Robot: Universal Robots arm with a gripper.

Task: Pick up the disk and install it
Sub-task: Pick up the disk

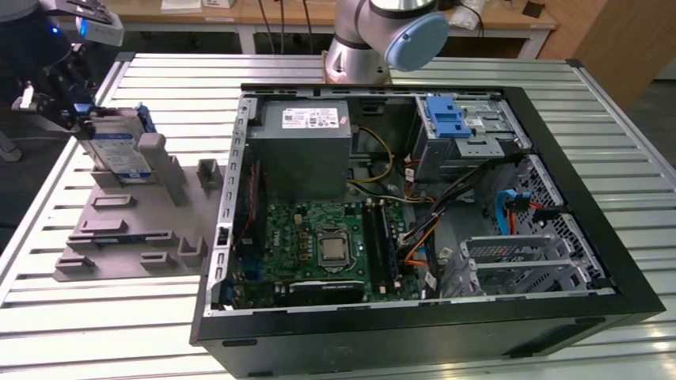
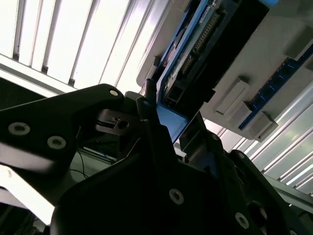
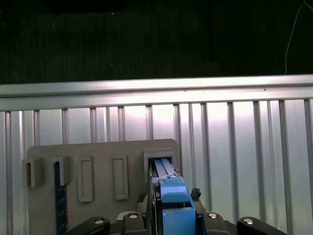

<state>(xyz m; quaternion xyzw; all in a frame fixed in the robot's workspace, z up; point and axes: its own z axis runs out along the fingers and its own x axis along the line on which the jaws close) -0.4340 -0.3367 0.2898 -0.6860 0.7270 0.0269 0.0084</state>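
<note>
Nearest in the exterior view, a slatted metal table [image 1: 106,332] carries an open computer case [image 1: 591,317] with its motherboard [image 1: 317,237] exposed. Just beside the case, on the exterior view's left, lies 1 grey holder plate [image 1: 127,237] with several slots. The disk [image 1: 119,146] stands upright in a slot at the plate's far end. The gripper [image 1: 63,103] meets its upper part; in the first wrist view its 2 fingers [image 3: 151,200] clamp the disk's blue carrier from either side. Farther back are the power supply [image 1: 306,142] and the arm's base [image 1: 359,55].
</note>
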